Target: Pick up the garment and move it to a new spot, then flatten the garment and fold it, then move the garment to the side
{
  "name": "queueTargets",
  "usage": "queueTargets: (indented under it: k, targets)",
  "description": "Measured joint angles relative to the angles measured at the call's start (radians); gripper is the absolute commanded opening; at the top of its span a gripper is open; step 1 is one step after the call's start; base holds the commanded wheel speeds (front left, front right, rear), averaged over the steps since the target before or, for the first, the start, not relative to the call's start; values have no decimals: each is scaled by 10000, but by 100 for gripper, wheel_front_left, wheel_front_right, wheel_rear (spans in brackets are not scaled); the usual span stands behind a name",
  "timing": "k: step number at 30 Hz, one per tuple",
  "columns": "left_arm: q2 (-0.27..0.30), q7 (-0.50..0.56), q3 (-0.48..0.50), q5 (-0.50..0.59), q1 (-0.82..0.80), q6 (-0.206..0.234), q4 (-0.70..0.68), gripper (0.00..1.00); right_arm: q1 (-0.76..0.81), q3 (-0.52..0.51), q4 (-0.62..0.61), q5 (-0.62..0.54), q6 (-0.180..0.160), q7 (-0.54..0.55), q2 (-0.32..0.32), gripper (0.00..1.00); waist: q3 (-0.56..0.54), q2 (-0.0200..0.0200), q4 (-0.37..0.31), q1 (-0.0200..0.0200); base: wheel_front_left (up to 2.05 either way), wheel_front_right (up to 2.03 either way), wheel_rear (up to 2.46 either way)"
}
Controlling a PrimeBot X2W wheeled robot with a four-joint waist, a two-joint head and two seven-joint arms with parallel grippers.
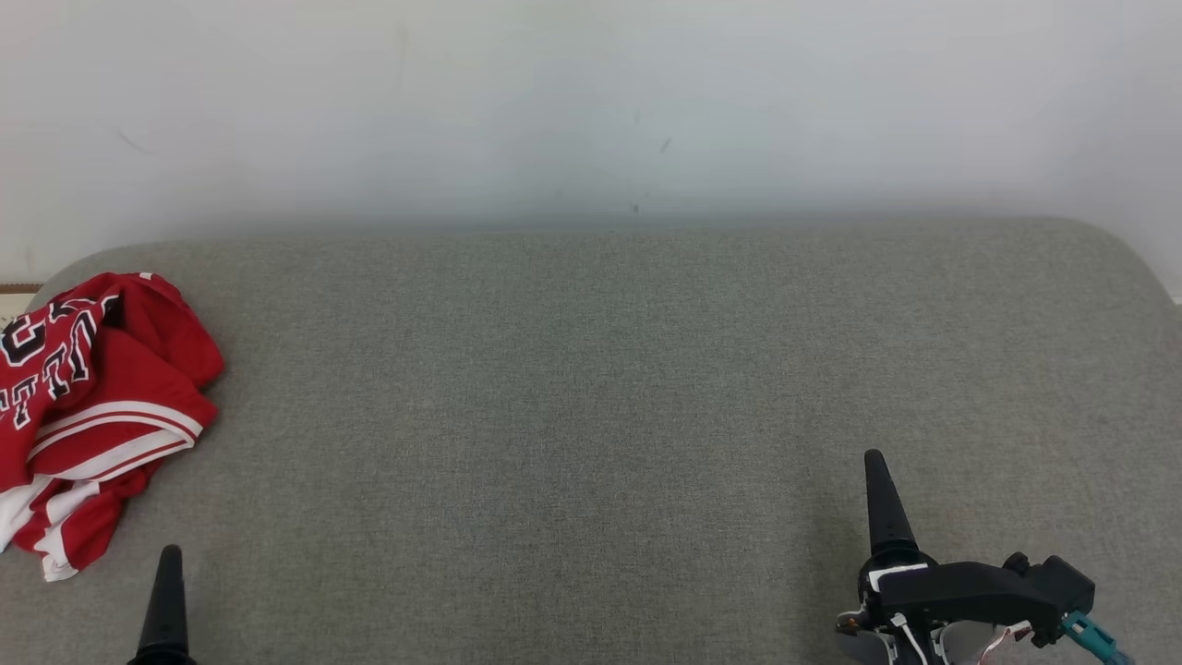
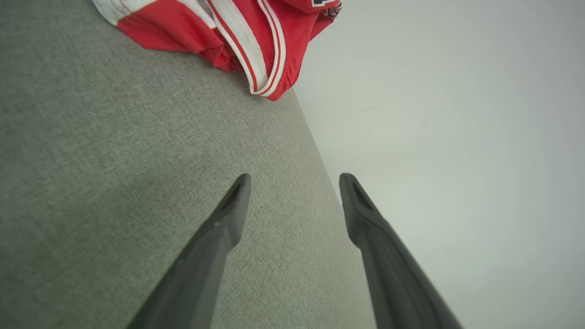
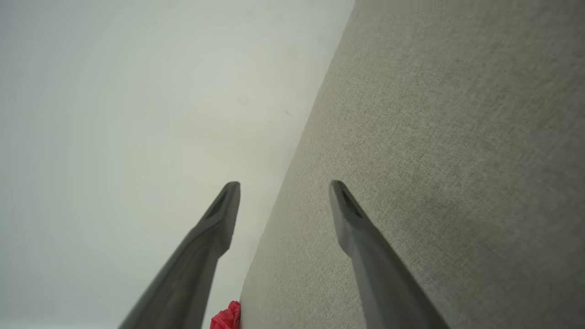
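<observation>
Item: red garment [image 1: 92, 416], crumpled, at the left edge of the grey upholstered surface [image 1: 591, 388]; no step looks done.
Detail: the garment lies bunched and unfolded, its white trim and lettering creased over. The left gripper [image 2: 296, 178] has its fingers spread and empty, near the garment but clear of it. The right gripper [image 3: 284, 183] is likewise spread and empty, well apart from it. To judge by this, pickup, relocation, flattening, folding and setting aside all remain.

A crumpled red fabric jersey [image 1: 92, 406] with white stripes lies at the left edge of the grey woven surface [image 1: 591, 416]. The left gripper [image 1: 169, 605] stands near it at the near edge, the right gripper [image 1: 888, 517] toward the near right corner.
</observation>
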Motion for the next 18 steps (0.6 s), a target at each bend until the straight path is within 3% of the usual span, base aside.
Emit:
queueTargets:
  k: [18]
  targets:
    - [-4,-1041,-1131,3870,201,520,-681,100,263,-211,-541,-3814,0,-142,8,100,-17,0,-49,0,0,0,0]
